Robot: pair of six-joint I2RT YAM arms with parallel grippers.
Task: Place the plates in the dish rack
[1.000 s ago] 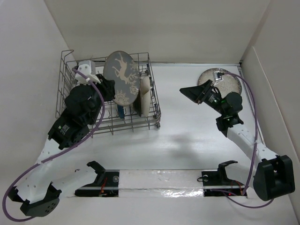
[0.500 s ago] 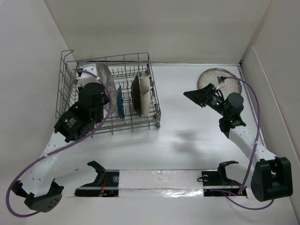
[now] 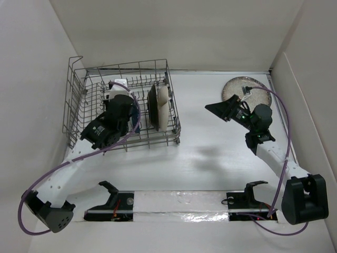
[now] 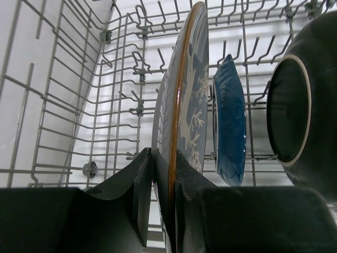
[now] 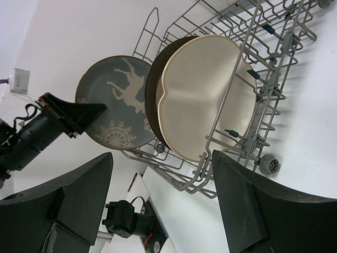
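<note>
The grey wire dish rack (image 3: 79, 100) stands at the far left. My left gripper (image 4: 163, 179) is shut on the rim of the dark grey deer plate (image 4: 184, 105) and holds it on edge inside the rack among the tines. In the top view my left gripper (image 3: 122, 103) hides this plate. The brown-rimmed plate (image 5: 154, 89) and the cream sectioned plate (image 5: 205, 95) stand upright in the rack's right end (image 3: 158, 105). The speckled plate (image 3: 251, 90) lies flat at the far right. My right gripper (image 3: 221, 109) is open and empty, in front of it, facing the rack.
A blue dish (image 4: 230, 121) stands in the rack between the deer plate and the brown-rimmed plate (image 4: 295, 105). White walls close in on the left, back and right. A white strip with black brackets (image 3: 179, 203) runs along the near edge.
My left gripper turned the deer plate from tilted to on edge, moved it slightly toward the near side and lowered it into the rack. My right gripper shifted only slightly.
</note>
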